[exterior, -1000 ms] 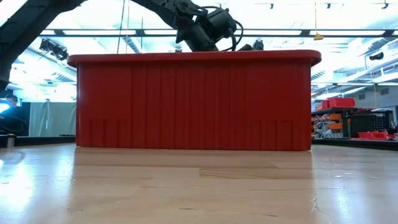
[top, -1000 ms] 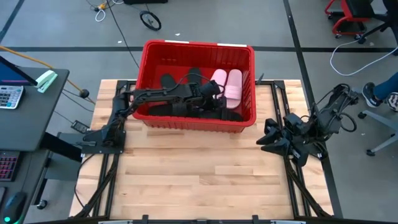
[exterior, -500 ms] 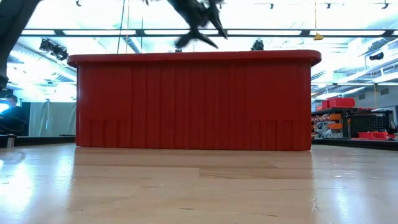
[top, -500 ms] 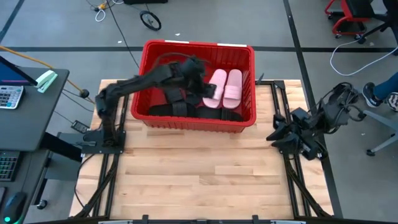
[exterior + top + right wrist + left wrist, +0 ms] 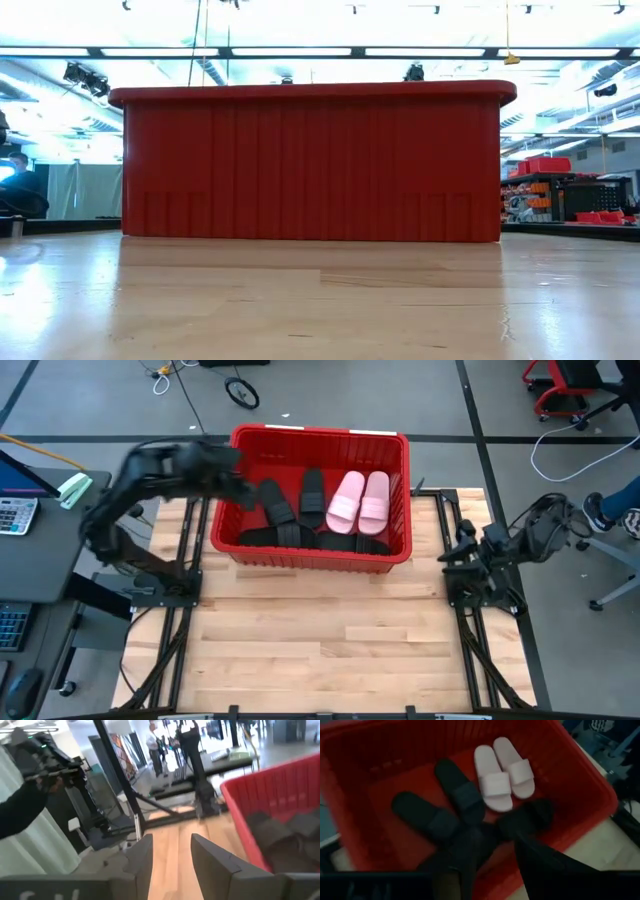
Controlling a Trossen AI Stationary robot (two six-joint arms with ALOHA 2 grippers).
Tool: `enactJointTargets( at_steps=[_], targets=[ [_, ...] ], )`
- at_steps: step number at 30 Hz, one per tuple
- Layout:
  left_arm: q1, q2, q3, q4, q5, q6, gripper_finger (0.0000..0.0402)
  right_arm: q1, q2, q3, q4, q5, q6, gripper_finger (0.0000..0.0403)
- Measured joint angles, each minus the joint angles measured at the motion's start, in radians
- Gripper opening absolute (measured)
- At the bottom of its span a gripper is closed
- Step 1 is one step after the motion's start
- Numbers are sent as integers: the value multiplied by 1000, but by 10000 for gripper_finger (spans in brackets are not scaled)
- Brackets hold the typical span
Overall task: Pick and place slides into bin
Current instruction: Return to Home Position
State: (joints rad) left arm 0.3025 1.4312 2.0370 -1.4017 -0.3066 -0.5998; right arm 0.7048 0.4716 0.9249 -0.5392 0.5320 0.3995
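Note:
The red bin [image 5: 312,557] stands at the table's far middle; the low view shows its near wall [image 5: 310,165]. Inside lie two pale pink slides [image 5: 361,500] side by side, soles on the floor, and several black slides [image 5: 276,506], some overlapping along the near wall [image 5: 290,537]. They also show in the left wrist view [image 5: 502,772]. My left gripper [image 5: 495,870] is open and empty, raised above the bin's left wall [image 5: 243,485]. My right gripper [image 5: 172,852] is open and empty at the table's right edge [image 5: 455,557].
Bare wooden table top [image 5: 320,640] lies in front of the bin. A desk with a calculator [image 5: 15,515] stands left of the table. Chairs and cables are on the floor at the right [image 5: 600,510]. People stand in the room beyond [image 5: 152,742].
My left gripper has risen out of the bin from over the black slides and swung toward the table's left edge, ending above the bin's left wall. My right gripper has drawn back a little toward the table's far right. The slides lie still in the bin.

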Motion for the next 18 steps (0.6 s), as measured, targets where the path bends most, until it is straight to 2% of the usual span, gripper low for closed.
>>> enactJointTargets(
  at_steps=[7, 10, 15, 18],
  targets=[
    [32, -194, -1, -70, -3, 6, 136, -1, -171, -89, 51, -6, -110, 139],
    [24, -242, -1, -69, 12, 9, 132, 0, -257, -196, 248, -28, -228, 139],
    [-7, -305, -92, -5, 19, 19, 123, 0, -324, -466, 675, -235, -404, 139],
    [0, -351, -188, 3, 31, 35, 119, 0, -324, -585, 809, -239, -412, 139]
  ],
)
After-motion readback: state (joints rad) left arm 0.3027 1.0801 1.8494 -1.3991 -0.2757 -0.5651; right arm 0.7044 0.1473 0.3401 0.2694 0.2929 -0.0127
